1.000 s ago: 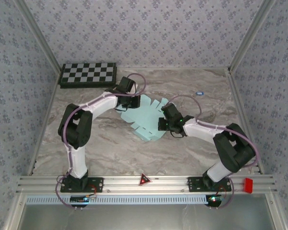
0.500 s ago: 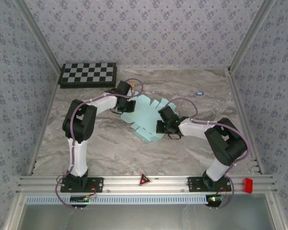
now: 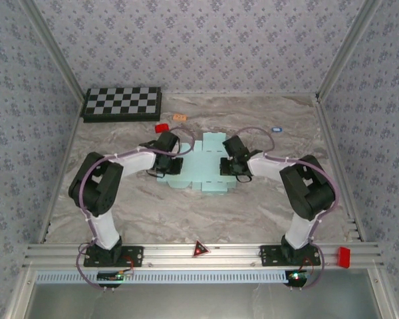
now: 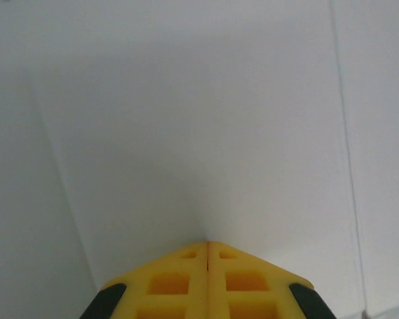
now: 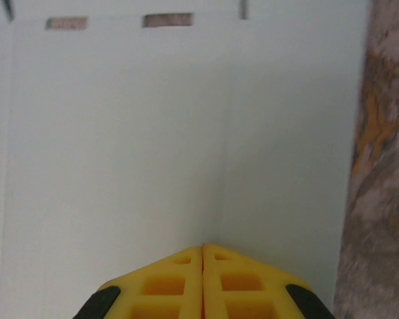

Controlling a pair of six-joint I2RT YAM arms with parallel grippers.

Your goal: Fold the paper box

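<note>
1. Left gripper (image 4: 207,243) at the bottom centre, its yellow fingers (image 4: 169,284) pressed together along a thin seam, no gap between them.
2. Black pieces flank the yellow on both lower corners.
3. Fingertips point at and meet the pale paper box (image 4: 199,119) surface.
4. Thin score line (image 4: 348,166) runs down the card on the right.
5. Faint fold line (image 4: 68,199) slants on the left.
6. Soft shadow just above the tips.
</note>
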